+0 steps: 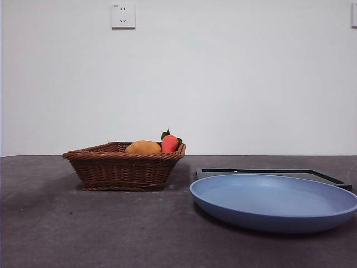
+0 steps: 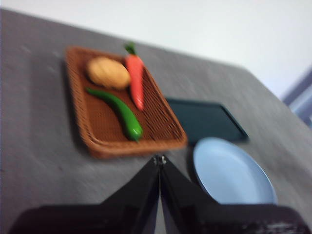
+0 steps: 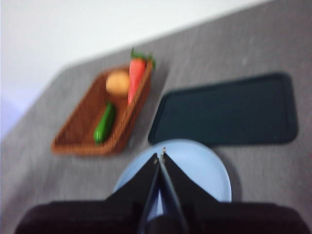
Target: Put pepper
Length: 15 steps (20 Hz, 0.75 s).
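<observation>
Left wrist view: pepper (image 2: 117, 111) — lies in the wicker basket (image 2: 97, 141), beside the carrot (image 2: 136, 80). Likely light, glossy, slippery; grasp mid-body. Left gripper (image 2: 159, 161) and right gripper (image 3: 160, 155) — fingers closed, empty.

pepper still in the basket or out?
In. The pepper lies flat in the basket, beside the carrot; plate empty.

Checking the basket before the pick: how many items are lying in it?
3, all in the basket: pepper along the middle, carrot beside it, yellow-orange fruit at one end.
</observation>
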### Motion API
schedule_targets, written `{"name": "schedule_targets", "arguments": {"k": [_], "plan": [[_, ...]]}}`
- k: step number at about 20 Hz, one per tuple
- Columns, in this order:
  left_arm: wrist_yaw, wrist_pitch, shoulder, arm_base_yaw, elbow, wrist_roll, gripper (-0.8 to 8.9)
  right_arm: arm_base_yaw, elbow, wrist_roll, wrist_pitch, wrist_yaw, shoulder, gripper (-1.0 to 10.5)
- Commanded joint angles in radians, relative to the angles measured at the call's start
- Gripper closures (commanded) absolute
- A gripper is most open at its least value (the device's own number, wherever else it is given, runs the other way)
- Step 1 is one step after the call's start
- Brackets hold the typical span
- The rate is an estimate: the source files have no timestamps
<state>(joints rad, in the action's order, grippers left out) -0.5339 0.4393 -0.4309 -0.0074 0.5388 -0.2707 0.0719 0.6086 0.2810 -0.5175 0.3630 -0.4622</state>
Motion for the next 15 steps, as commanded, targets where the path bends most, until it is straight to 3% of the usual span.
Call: {"name": "schedule_targets", "arguments": {"k": [1, 4, 9, 13, 15], "plan": [[-0.075, 0.068, -0.061, 0.002, 0.067, 0.107, 8.07, 0.004, 0.116, -0.148, -0.140, 0.007, -0.082, 9.4], [-0.126, 0.171, -0.126, 0.002, 0.134, 0.182, 8.07, 0.009, 0.228, -0.241, -0.303, 0.006, -0.167, 9.4], [-0.128, 0.353, -0.198, -0.009, 0.230, 0.310, 8.07, 0.020, 0.367, -0.381, -0.551, 0.005, -0.289, 9.4], [-0.125, 0.355, -0.204, -0.013, 0.247, 0.320, 7.93, 0.020, 0.371, -0.386, -0.568, 0.004, -0.319, 9.2], [-0.122, 0.354, -0.204, -0.013, 0.247, 0.319, 6.14, 0.020, 0.371, -0.386, -0.568, 0.003, -0.324, 8.1]]}}
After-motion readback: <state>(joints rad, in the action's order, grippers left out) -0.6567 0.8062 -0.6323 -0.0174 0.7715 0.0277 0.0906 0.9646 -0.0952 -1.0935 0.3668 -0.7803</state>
